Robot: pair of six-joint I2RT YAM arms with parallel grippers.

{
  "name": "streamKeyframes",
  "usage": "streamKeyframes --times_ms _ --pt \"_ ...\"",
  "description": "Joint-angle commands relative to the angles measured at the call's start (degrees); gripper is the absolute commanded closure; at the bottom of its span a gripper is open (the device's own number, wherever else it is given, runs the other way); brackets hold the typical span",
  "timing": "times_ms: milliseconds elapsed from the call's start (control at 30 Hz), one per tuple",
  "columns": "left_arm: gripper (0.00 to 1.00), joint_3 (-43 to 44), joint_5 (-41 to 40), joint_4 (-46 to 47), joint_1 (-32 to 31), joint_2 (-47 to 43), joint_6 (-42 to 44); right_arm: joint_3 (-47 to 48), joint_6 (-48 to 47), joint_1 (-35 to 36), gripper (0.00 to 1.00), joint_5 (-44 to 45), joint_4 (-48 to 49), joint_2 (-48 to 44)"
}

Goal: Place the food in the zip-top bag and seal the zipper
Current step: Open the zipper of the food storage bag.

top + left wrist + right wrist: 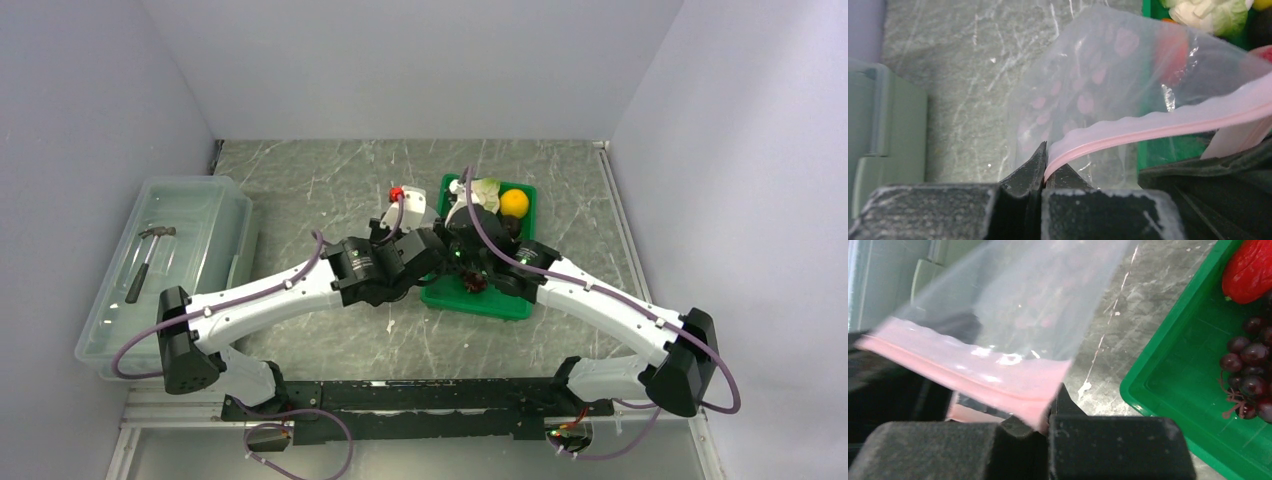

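Note:
The zip-top bag [1098,85] is clear with pink spots and hangs between my two grippers, just left of the green tray [520,300]. My left gripper [1047,152] is shut on one end of the pink zipper [1158,127]. My right gripper [1050,407] is shut on the zipper's other end [998,380]. In the tray lie the food pieces: dark purple grapes [1248,375], a red piece [1248,270], an orange fruit [514,203] and a pale leafy vegetable [485,193]. A red blur [1170,50] shows through the bag. Whether it lies inside the bag I cannot tell.
A large translucent plastic bin [215,195] holding a hammer [148,258] stands at the table's left. A small red thing [396,193] is fixed on my left gripper's wrist. Grey walls close in the table on three sides.

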Motion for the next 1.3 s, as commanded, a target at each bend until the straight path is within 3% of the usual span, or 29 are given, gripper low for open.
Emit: streamKeyframes --times_ms 0,300,667,1267 --pt "1.00 6.1 -7.9 -5.3 -0.3 -1.9 1.7 3.2 -2.6 0.3 1.00 -1.4 -1.7 0.8" --pt "1.00 13.0 -12.4 -20.9 -0.3 -3.2 -2.8 7.1 -5.7 0.1 1.00 -3.2 -2.1 4.9" --pt "1.00 14.2 -11.9 -45.1 -0.3 -3.7 -25.1 10.3 -6.6 -0.6 1.00 -7.8 -0.6 12.7" --pt "1.00 10.6 -12.9 -41.9 -0.3 -8.2 -26.0 -1.8 -4.9 -2.0 1.00 -6.7 2.2 10.9"
